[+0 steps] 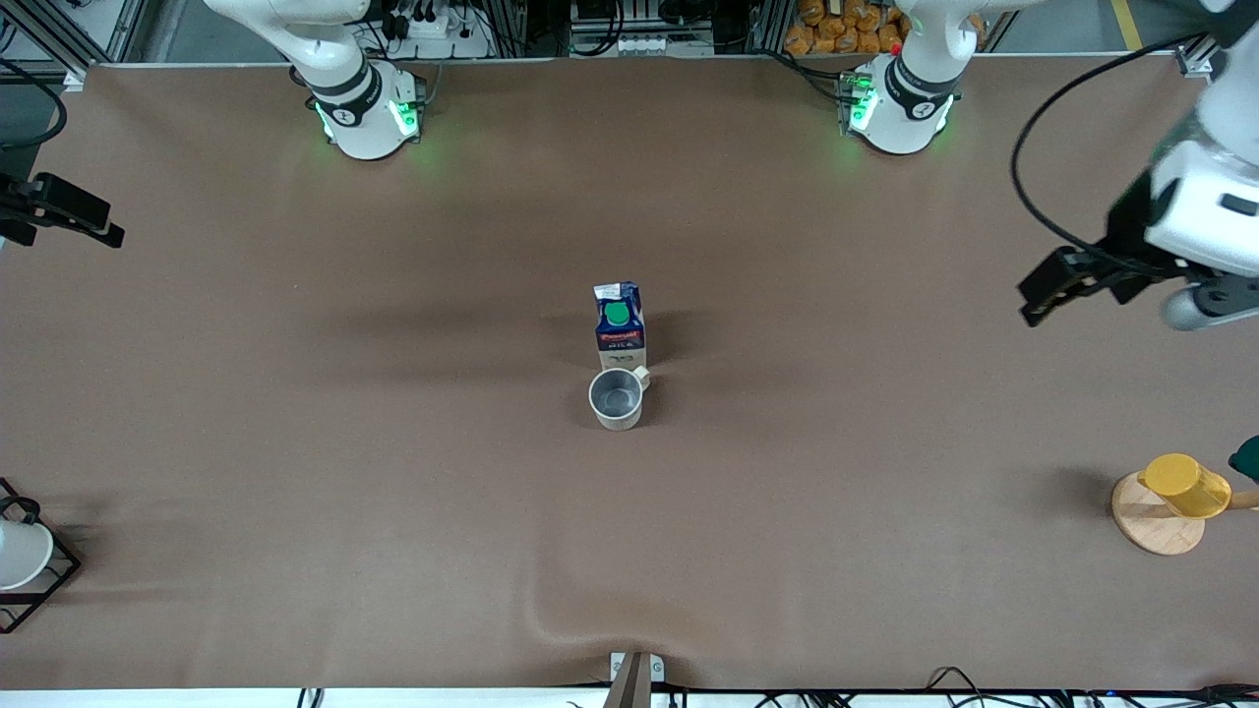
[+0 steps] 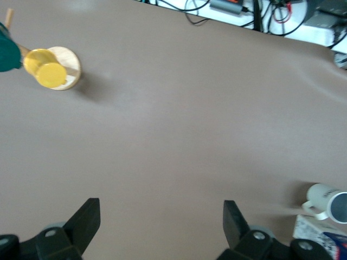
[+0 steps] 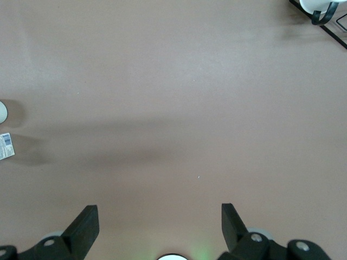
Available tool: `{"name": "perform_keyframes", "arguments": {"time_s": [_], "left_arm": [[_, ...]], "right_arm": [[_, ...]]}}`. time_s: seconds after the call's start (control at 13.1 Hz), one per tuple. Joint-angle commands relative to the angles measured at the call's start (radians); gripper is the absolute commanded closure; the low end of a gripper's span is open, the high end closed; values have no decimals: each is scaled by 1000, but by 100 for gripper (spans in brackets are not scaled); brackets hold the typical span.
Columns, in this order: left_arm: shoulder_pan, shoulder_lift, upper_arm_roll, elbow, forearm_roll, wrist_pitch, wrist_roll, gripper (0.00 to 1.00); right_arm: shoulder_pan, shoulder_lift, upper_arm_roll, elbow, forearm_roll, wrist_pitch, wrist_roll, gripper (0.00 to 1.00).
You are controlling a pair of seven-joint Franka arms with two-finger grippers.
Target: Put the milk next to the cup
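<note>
1. The table (image 1: 295,442) is covered with a plain brown cloth. The cloth is mostly smooth, with a soft wrinkle near the edge closest to the front camera, in the middle.
2. The small dark blue gable-top milk carton with a round green cap and a red label band (image 1: 620,324) stands upright near the centre of the table.
3. The small cream-white mug with a grey inside and a short handle (image 1: 618,398) stands upright just beside the carton, nearer to the front camera. Whether the 2 touch I cannot tell.
4. The left gripper (image 1: 1057,290) hangs in the air over the left arm's end of the table. Its 2 black fingers (image 2: 87,219) are spread wide apart and hold nothing.
5. The right gripper (image 1: 64,211) hangs over the right arm's end of the table, also released, with bare cloth between its fingers (image 3: 84,225).
6. A yellow cup hanging on a wooden stand with a round base is at the left arm's end, near the front camera.
7. A plain white cup in a black wire rack (image 1: 25,560) is at the right arm's end, also near the front camera.
8. Along the base edge of the table there are metal frames, cables and a shelf with orange packets (image 1: 836,29).
</note>
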Motion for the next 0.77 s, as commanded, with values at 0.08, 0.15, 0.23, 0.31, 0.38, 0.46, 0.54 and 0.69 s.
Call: {"name": "perform_keyframes", "arguments": {"time_s": [0.08,0.15,0.23,0.31,0.38,0.46,0.54,0.69], "left_arm": [[-43,-109,105,-130,-31,-5,92,0],[-73,-123,165,-152,-48,-2,141,0],[-74,-141,187,-176,-65,-2,182,0],[-74,-156,190,-199,-69,0,201,0],[-75,-158,195,-198,-66,0,207,0],[-78,-158,195,-193,-60,0,230,0],[-80,-156,195,-187,-57,0,236,0],[-85,-156,195,-170,-54,-5,233,0]], "right_arm": [[-15,2,1,5,6,-10,-1,0],[-10,3,0,4,2,-4,-2,0],[-7,4,0,4,-3,-1,-2,0],[-9,5,0,4,-3,-3,-2,0],[-9,5,0,4,-3,-4,-2,0],[-10,7,0,2,-2,-4,-2,0],[-13,7,0,2,3,-4,-2,0],[-13,8,0,1,3,-4,-2,0]]}}
